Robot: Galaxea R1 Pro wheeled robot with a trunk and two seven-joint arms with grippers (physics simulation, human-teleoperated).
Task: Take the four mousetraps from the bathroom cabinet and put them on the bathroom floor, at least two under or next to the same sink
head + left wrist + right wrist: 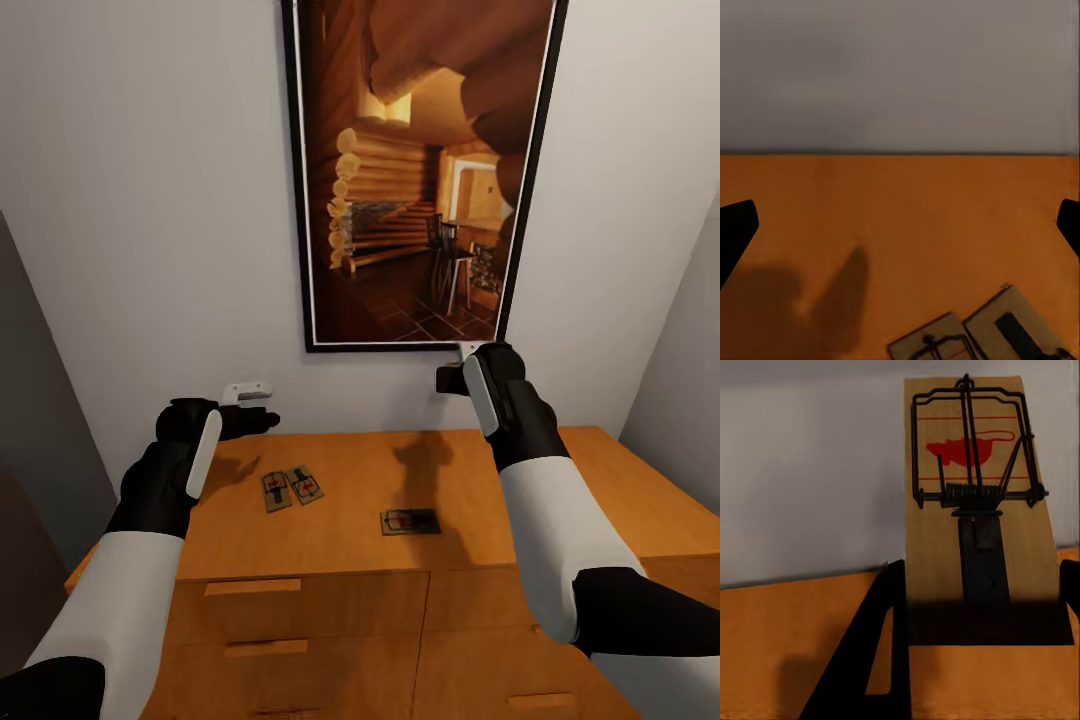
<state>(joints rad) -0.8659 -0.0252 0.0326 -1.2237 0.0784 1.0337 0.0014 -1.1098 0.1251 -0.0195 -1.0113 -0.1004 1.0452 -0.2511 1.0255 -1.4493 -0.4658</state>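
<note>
Mousetraps are split up right now: one is clamped in the right gripper (452,378), held up in the air above the back part of the cabinet (350,520), close to the wall and just under the bottom edge of the framed cabin picture (425,170). In the right wrist view that held mousetrap (975,510) sticks straight out past the fingers (881,645), long axis running along the fingers, with the wire bar and the red mouse print at the far end and the near end pinched between the two black fingers, so the jaws are closed on its board. The other three I can see lie flat on the cabinet top. A pair of mousetraps (291,488) sits side by side, touching or almost, just in front of and slightly to the inner side of the left gripper (262,420), each with its long axis running roughly front to back, tilted a bit. The left wrist view catches the same two (979,334) just below the finger line. The single mousetrap (410,522) lies nearer the cabinet's front edge, well below the right gripper and a little inward of it, long axis running side to side along the front edge. The left gripper hovers low over the back left of the top with its fingers spread wide apart, nothing between them. The small white piece beside it is part of the gripper itself.
</note>
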